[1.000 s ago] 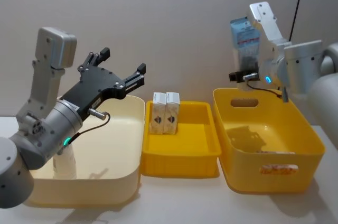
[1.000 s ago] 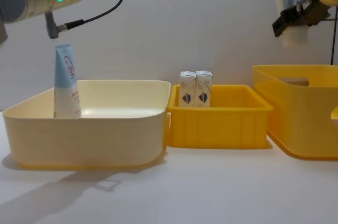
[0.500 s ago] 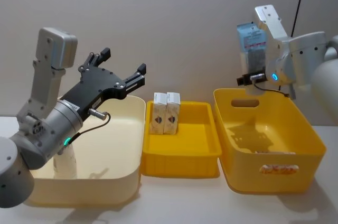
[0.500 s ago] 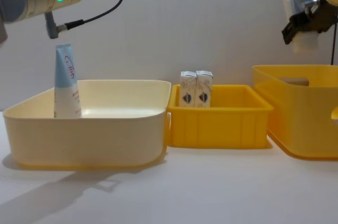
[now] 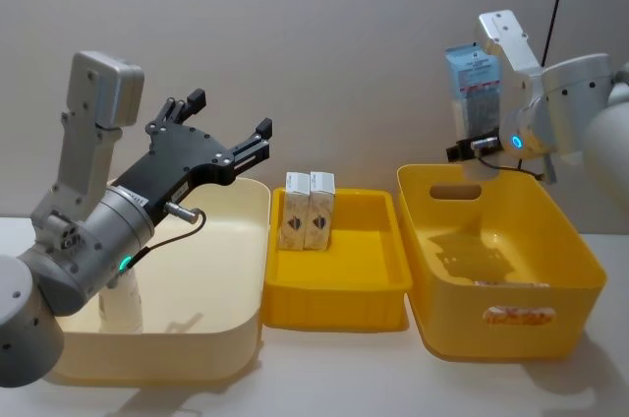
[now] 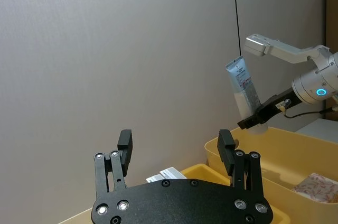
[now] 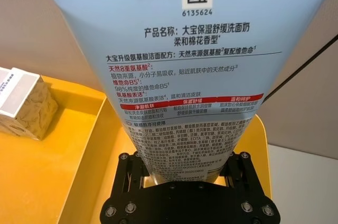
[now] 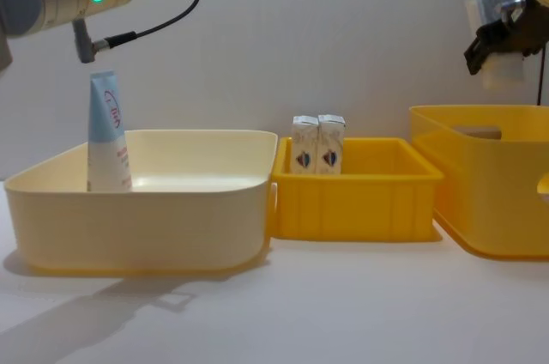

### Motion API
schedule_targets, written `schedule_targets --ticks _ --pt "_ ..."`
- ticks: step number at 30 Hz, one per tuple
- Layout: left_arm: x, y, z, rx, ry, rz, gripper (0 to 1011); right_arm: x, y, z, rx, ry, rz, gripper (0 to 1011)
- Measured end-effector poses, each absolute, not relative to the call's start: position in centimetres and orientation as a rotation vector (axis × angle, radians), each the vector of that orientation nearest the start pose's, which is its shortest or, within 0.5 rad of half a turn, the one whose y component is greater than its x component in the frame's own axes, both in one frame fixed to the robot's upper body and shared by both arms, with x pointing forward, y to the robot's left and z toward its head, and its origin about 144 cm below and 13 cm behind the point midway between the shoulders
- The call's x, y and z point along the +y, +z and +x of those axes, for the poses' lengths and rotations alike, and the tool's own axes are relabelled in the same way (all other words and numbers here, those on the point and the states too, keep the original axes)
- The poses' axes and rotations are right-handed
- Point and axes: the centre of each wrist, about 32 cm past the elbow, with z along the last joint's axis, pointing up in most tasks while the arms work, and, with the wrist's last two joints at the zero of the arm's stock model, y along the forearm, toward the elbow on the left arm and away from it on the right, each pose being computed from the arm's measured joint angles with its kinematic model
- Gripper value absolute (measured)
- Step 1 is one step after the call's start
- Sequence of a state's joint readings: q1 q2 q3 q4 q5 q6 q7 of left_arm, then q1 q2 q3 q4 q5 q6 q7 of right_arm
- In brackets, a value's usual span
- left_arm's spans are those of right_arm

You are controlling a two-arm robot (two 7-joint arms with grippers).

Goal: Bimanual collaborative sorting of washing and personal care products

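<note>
Blue tube [image 5: 476, 92], clamped in the right pincer [image 5: 479, 147], has drifted rightward above the yellow bin [image 5: 550, 284], away from the handover. Left pincer [image 5: 228, 134] waits spread over the cream bin [image 5: 236, 338].

A white table [image 8: 343, 304] carries a cream bin [image 8: 137, 218] and two yellow bins [image 8: 356, 201]

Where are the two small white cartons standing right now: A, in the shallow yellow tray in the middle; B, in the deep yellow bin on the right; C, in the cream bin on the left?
A: the two small white cartons stand side by side against the back wall of the shallow yellow plastic tray in the middle.
</note>
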State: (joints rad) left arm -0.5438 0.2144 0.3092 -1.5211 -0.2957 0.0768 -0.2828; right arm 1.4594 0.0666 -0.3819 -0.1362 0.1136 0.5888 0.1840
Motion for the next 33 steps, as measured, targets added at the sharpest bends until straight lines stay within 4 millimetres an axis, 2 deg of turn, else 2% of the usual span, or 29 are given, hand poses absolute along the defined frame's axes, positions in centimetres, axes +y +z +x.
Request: schedule_targets --ticks 9,23,33 --pt "19.67 132.07 56.88 -0.292 0.979 -0.195 1003 -25.37 141.01 73.67 0.306 -1.436 -0.624 660" --pt "19.66 132.07 56.88 -0.292 0.979 -0.196 1003 -25.43 141.10 73.68 0.309 -1.437 -0.626 1001" --pt "19.66 132.07 56.88 -0.292 0.979 -0.196 1003 -25.44 141.07 73.68 0.311 -1.437 -0.628 1001"
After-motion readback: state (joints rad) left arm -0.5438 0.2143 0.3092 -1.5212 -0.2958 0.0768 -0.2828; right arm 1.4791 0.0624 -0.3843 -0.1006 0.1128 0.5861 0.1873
